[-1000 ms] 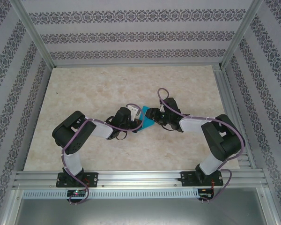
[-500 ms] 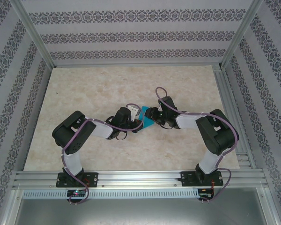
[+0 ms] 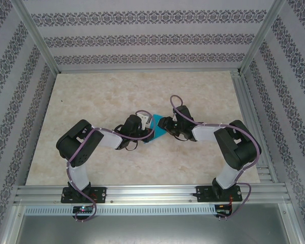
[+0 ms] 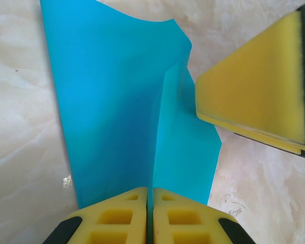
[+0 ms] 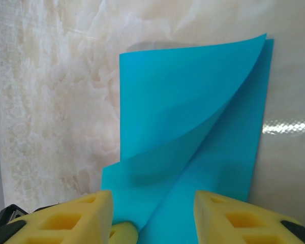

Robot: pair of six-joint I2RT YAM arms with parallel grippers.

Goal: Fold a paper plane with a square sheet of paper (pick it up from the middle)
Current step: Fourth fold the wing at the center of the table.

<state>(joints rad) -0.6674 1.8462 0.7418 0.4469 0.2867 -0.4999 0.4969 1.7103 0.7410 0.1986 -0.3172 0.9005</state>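
The square sheet of paper [image 3: 157, 133] is teal-blue and sits at the table's middle, between my two grippers. My left gripper [image 3: 144, 123] is shut on it. In the left wrist view its yellow pads [image 4: 127, 213] pinch a raised crease of the sheet [image 4: 107, 112], which rises in two bent flaps. My right gripper [image 3: 165, 125] faces it from the right and is open. In the right wrist view its fingers [image 5: 86, 218] stand apart on either side of the curled paper [image 5: 193, 117]. One of its yellow pads [image 4: 259, 91] hangs beside the sheet's right edge in the left wrist view.
The marble-patterned tabletop [image 3: 101, 91] lies bare around the paper. An aluminium frame rail [image 3: 142, 193] runs along the near edge, and patterned walls [image 3: 142, 40] close in the back and sides.
The right arm's elbow has drawn in to the left, and its jaws have narrowed a little around the paper. The left gripper keeps its pinch in the same place.
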